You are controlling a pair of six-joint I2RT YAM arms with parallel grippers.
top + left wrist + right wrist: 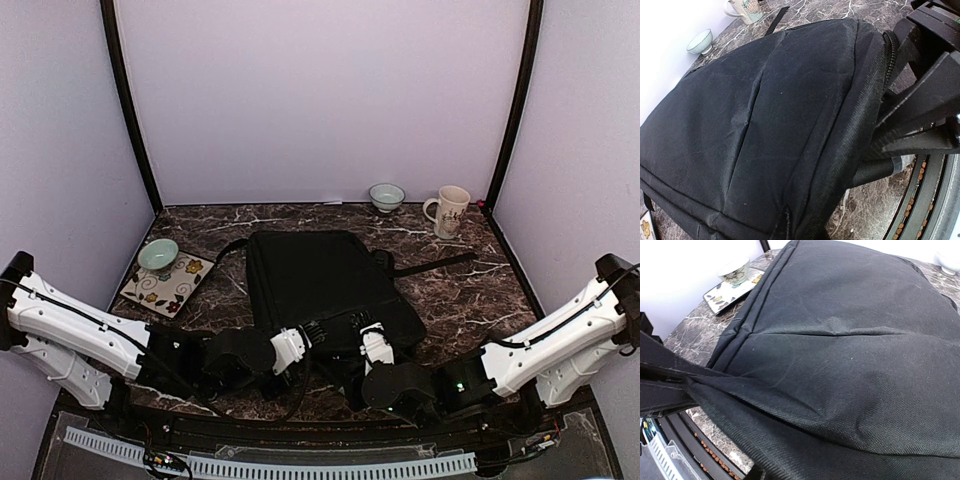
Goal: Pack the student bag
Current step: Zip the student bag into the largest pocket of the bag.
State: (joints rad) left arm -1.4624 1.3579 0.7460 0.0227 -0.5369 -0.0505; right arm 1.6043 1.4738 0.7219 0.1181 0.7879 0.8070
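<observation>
End effectors are both seen at the near edge of the student bag (320, 280) in the top view. The left end effector (300, 345) is set at the bag's near left corner and the right end effector (372, 345) just beside it, towards the bag's near right. The bag is laid flat in the middle of the marbled desk (450, 300), and its strap (430, 266) is stretched out from its right side. Beyond the bag's far right corner a white bowl (387, 196) and a mug (448, 210) are stood near each other. Left of the bag, a teal bowl (158, 254) is rested on a patterned tile (165, 283).

From the left wrist, the black fingers are shown pressed together on the bag's zipper edge, and the fabric is domed up beside them. The mug and white bowl are glimpsed past the bag's far end.

From the right wrist, a fold of the bag's fabric is drawn to a point and pinched between the fingers. The teal bowl and tile are seen beyond the bag's left side.
</observation>
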